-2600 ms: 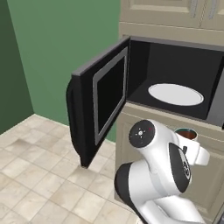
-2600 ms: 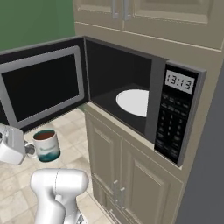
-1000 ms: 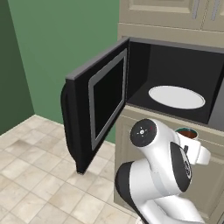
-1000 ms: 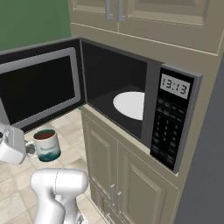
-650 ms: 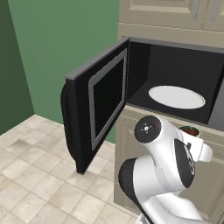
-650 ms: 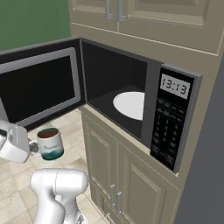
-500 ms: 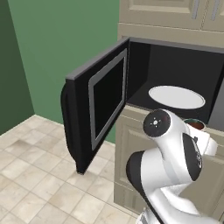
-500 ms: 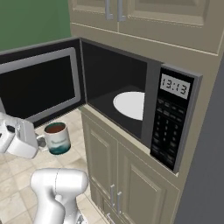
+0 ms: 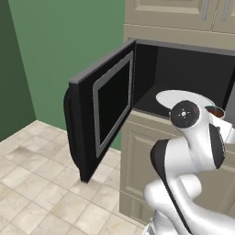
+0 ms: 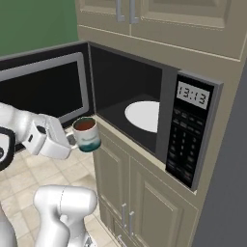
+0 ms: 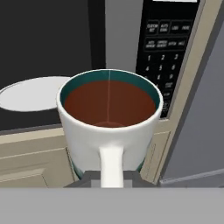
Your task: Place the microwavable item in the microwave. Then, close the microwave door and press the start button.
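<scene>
One mug (image 10: 87, 134) risen in hand (image 10: 71, 140), nearer microwave (image 10: 144, 116) opening.

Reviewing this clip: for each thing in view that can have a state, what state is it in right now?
mug: upright, full of brown liquid, held by its handle, in the air outside the cavity
pincer: shut on the mug's handle
microwave: cavity open
microwave door: swung wide open
turntable plate: bare, flat on the cavity floor
display: lit, reads 13:13
</scene>
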Controlling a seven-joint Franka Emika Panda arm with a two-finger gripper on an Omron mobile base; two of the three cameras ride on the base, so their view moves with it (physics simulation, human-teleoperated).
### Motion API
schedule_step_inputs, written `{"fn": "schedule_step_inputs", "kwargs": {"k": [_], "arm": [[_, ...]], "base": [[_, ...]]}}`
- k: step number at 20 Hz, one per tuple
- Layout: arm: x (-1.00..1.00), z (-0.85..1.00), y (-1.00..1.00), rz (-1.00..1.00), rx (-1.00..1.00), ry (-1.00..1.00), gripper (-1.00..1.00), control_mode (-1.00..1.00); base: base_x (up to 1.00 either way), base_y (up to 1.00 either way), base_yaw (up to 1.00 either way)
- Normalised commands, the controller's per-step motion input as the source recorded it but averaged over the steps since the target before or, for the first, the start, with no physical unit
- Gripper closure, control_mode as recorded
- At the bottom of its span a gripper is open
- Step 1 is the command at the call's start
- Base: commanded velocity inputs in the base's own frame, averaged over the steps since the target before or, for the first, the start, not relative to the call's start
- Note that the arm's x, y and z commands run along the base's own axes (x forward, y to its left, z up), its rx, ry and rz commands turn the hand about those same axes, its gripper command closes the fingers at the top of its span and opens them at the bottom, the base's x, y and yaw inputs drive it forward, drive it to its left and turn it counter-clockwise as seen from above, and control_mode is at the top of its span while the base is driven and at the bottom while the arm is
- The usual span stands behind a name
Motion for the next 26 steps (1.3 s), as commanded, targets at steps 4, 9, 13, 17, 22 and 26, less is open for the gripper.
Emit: {"fn": "schedule_step_inputs", "kwargs": {"k": [4, 9, 13, 17, 22, 26], "arm": [[0.58, 0.03, -0.17, 0.0, 0.02, -0.02, 1.0, -1.0], [0.73, 0.0, -0.13, 0.0, 0.07, 0.0, 1.0, -1.0], [0.77, 0.0, -0.12, 0.0, 0.09, 0.0, 1.0, -1.0], [0.69, 0.0, -0.17, 0.01, 0.07, 0.0, 1.0, -1.0], [0.6, -0.1, -0.22, 0.0, 0.02, 0.0, 1.0, -1.0], [0.63, -0.24, -0.36, 0.0, 0.0, 0.0, 1.0, -1.0]], "base": [[0.0, 0.0, 0.0], [0.0, 0.0, 0.0], [0.0, 0.0, 0.0], [0.0, 0.0, 0.0], [0.0, 0.0, 0.0], [0.0, 0.0, 0.0]]}}
